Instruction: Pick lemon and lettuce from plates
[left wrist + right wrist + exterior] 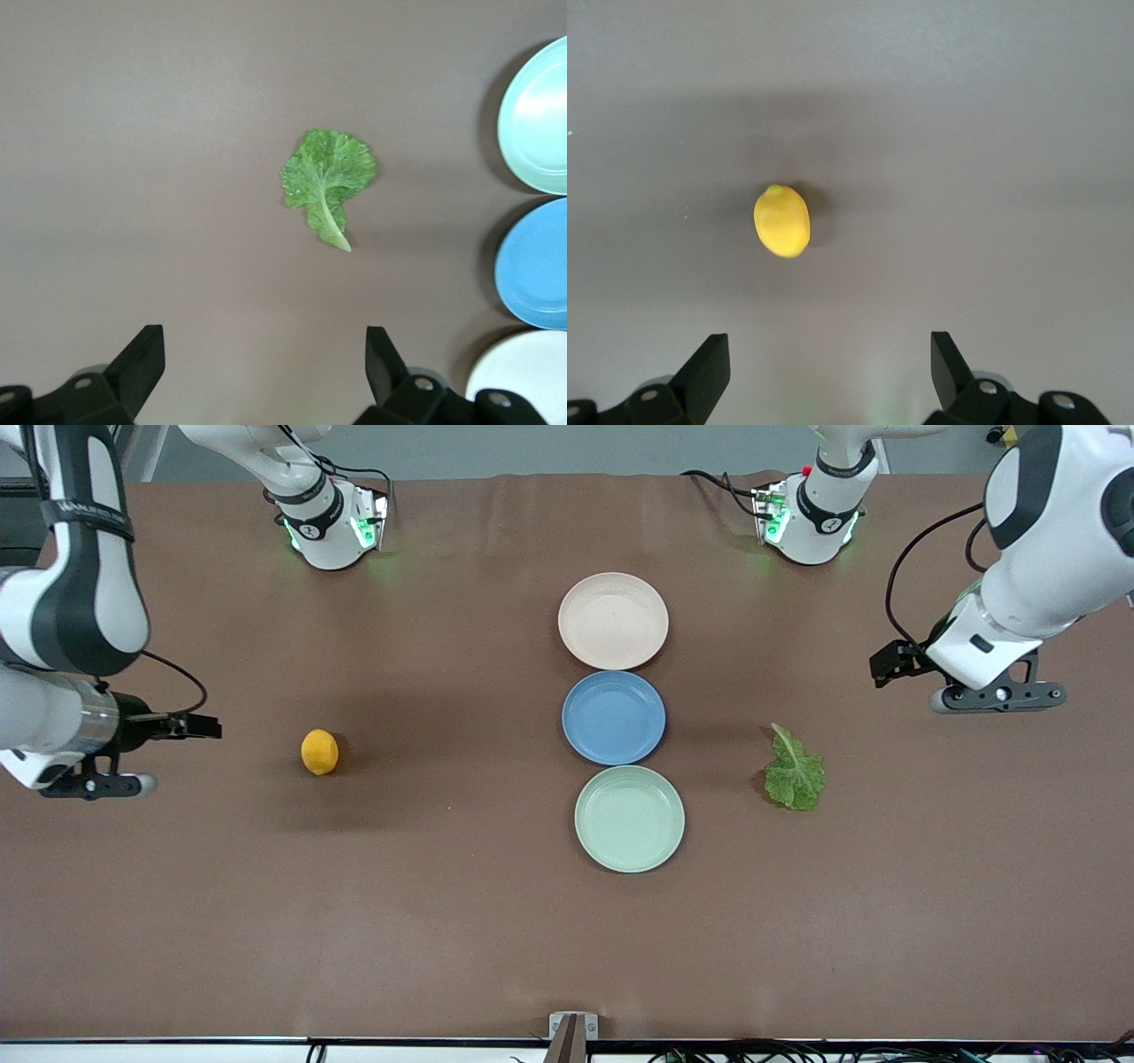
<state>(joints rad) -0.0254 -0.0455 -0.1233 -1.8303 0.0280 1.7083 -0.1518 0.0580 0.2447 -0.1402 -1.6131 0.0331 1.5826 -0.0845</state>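
Note:
The lemon (319, 751) lies on the bare table toward the right arm's end, on no plate; it also shows in the right wrist view (782, 221). The lettuce (795, 771) lies flat on the table toward the left arm's end, beside the mint green plate (629, 850); it also shows in the left wrist view (326, 181). The beige-pink plate (613, 646) and the mint green plate are both empty. My right gripper (93, 786) is open and empty over bare table beside the lemon (830, 354). My left gripper (997, 698) is open and empty over bare table beside the lettuce (264, 354).
A blue plate (613, 740), also empty, sits between the two other plates in a row across the middle of the table. All three plates show at the edge of the left wrist view: mint (540, 115), blue (536, 266), beige-pink (523, 381).

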